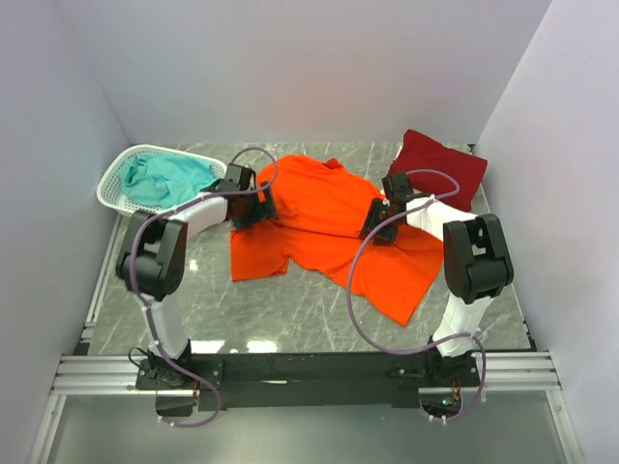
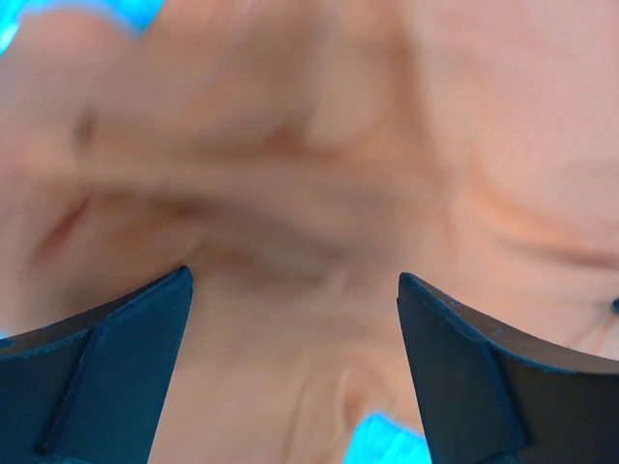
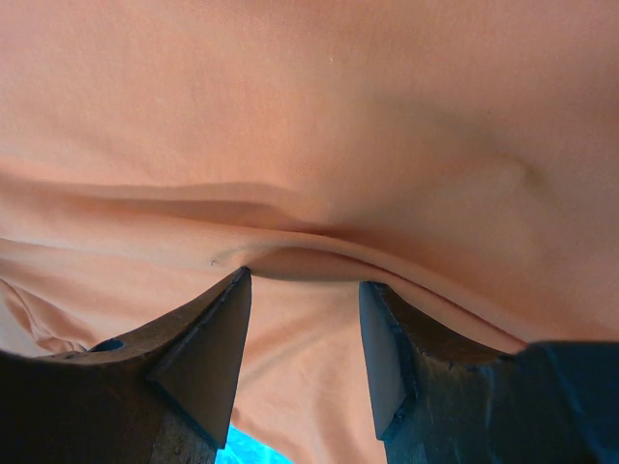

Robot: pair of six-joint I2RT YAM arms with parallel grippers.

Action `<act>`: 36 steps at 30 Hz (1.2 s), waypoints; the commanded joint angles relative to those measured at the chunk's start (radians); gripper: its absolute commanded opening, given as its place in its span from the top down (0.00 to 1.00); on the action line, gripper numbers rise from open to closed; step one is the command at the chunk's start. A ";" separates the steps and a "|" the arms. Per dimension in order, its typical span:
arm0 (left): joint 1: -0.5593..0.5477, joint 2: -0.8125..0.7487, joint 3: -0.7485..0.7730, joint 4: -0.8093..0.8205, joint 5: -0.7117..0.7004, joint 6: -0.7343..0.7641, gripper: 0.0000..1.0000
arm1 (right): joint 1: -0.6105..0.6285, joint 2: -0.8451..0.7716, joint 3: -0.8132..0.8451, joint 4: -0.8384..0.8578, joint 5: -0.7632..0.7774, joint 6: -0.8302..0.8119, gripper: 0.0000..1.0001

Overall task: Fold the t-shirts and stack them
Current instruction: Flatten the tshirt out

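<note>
From the top view, the orange t-shirt (image 1: pixel 329 227) is lying spread but rumpled across the middle of the counter (image 1: pixel 290 314). The left arm (image 1: pixel 193 215) is reaching down at its far-left edge and the right arm (image 1: pixel 435 215) at its right side. That pairing looks meant to take the cloth at two points so it can be pulled flat for a fold. The dark red t-shirt (image 1: pixel 440 166) is sitting in the far right corner, just beside the orange one. The teal t-shirt (image 1: pixel 169 179) is lying bunched in the basket (image 1: pixel 108 184) at far left, so both are waiting out of the way. Bare counter is showing nearest the arm bases, which is the best room for dragging. The walls (image 1: pixel 58 145) are closing in on the left, the back and the right.

In the left wrist view, the left jaws are standing wide apart and holding nothing. The orange t-shirt (image 2: pixel 309 145) is filling the frame very close and blurred. Blue slivers at the corners are probably marking where the cloth ends.

In the right wrist view, the right jaws are standing partly apart, narrower than the left pair. A raised fold of the orange t-shirt (image 3: pixel 309 116) is running just past their tips and is not pinched. A blue patch below is suggesting a cloth edge close by.
</note>
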 commanded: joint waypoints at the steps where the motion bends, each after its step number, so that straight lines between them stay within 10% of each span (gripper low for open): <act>1: -0.003 -0.168 -0.099 -0.032 -0.070 0.002 0.07 | -0.006 -0.056 0.030 -0.037 0.005 -0.030 0.44; 14: -0.003 -0.422 -0.424 -0.160 -0.288 -0.110 0.23 | -0.003 -0.274 -0.058 -0.065 -0.013 -0.017 0.44; 36: -0.003 -0.498 -0.567 -0.179 -0.209 -0.180 0.59 | -0.003 -0.371 -0.171 -0.077 0.011 -0.013 0.44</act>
